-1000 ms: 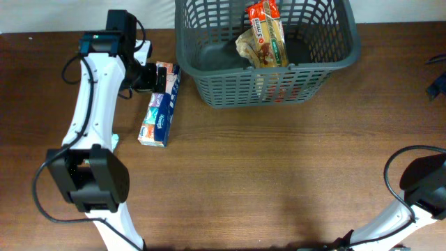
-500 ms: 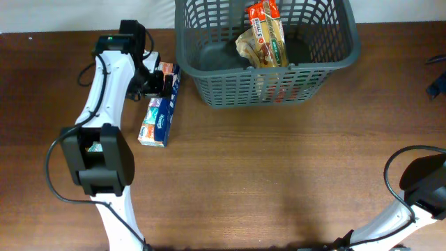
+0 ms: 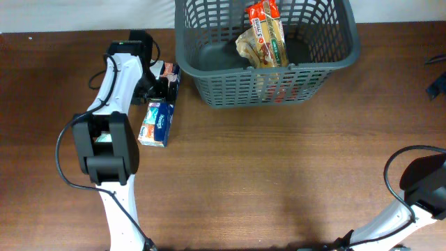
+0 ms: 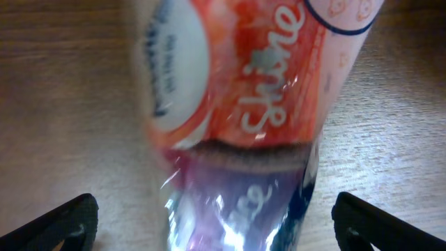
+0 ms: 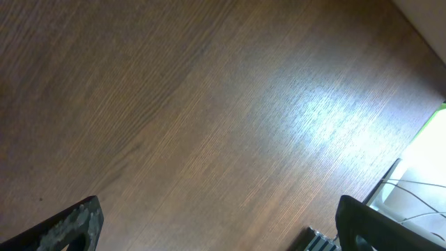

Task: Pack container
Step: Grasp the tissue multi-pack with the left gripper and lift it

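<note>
- While the left pincer (image 4: 214,223) hangs low over a long packet (image 3: 159,111), its jaws stand wide open. One fingertip (image 4: 63,224) sits on each side of the wrapper, with bare wood showing between each tip and it.
- That packet lies flat on the wooden surface (image 3: 279,174), left of the basket (image 3: 230,89) and just beside its near left corner. Its far end is orange-red with white lettering and its near end is blue.
- Seen from the left wrist, the packet is blurred and fills the middle of the view, running away from the pincer across the wood.
- The basket, dark grey with slotted sides, stands at the far edge of the surface, a little right of the middle.
- Inside it a snack bag (image 3: 263,42) printed in red, green and tan leans against the far wall.
- The left arm (image 3: 115,90) stretches from the near left toward the far side and bends over the packet's far end.
- The right pincer (image 5: 219,224) is open too and holds nothing; it is above bare wood with a bright patch of glare.
- The right arm (image 3: 421,185) sits at the near right corner, well apart from the basket.
</note>
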Controlling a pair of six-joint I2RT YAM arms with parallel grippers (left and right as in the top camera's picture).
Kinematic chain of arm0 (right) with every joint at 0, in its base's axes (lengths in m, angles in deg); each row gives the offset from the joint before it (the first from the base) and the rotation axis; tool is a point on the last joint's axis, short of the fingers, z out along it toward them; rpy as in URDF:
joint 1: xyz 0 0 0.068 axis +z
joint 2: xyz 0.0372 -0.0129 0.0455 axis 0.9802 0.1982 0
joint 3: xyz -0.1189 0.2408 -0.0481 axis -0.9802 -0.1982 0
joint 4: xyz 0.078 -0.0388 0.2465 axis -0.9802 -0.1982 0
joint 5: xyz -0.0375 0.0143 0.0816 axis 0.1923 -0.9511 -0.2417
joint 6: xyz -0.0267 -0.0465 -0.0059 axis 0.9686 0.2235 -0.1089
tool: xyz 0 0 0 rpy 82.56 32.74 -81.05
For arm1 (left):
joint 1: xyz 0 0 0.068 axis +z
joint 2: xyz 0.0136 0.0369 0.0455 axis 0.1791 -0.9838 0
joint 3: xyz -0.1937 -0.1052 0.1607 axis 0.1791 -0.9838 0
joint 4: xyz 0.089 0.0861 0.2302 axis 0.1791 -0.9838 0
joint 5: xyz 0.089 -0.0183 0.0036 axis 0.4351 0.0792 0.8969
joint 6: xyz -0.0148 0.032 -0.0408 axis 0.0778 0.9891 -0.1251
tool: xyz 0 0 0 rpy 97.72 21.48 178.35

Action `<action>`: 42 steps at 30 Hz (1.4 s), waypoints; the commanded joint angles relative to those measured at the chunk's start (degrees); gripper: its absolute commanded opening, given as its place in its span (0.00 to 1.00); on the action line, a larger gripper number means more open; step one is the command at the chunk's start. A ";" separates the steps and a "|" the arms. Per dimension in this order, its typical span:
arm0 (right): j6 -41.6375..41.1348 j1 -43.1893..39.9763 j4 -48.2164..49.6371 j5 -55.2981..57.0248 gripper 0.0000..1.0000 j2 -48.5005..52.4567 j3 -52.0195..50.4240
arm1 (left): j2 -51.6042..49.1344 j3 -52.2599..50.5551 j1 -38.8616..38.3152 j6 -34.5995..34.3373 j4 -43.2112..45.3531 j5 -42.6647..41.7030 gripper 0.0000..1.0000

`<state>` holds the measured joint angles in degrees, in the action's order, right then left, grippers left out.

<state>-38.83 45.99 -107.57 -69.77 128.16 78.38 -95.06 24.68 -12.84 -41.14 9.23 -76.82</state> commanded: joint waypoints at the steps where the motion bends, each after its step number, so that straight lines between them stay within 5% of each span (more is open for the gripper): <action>1: -0.72 -0.02 0.20 -0.31 0.99 0.04 -0.31 | -2.38 0.28 -0.90 4.07 0.68 -0.87 0.99; 28: -0.72 -0.02 0.20 -0.31 0.99 0.04 -0.31 | -7.58 0.22 -1.07 3.76 2.36 -1.07 0.99; 30: -0.72 -0.02 0.20 -0.31 0.99 0.04 -0.31 | -7.58 0.22 -1.07 3.76 2.36 -1.05 0.89; 33: -0.72 -0.02 0.20 -0.31 0.99 0.04 -0.31 | -7.58 0.22 -1.07 2.14 2.36 0.11 0.50; 35: -0.72 -0.02 0.20 -0.31 0.99 0.04 -0.31 | -7.58 0.24 -1.07 0.68 2.34 1.60 0.33; 38: -0.72 -0.02 0.20 -0.31 0.99 0.04 -0.31 | -7.54 0.83 -1.07 -0.24 1.84 1.79 0.18; 42: -0.72 -0.02 0.20 -0.31 0.99 0.04 -0.31 | -7.23 5.64 -0.09 -2.97 -0.66 2.19 0.11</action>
<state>-38.79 45.99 -107.57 -69.79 128.16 78.38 -100.72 26.60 -13.91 -40.72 10.04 -75.46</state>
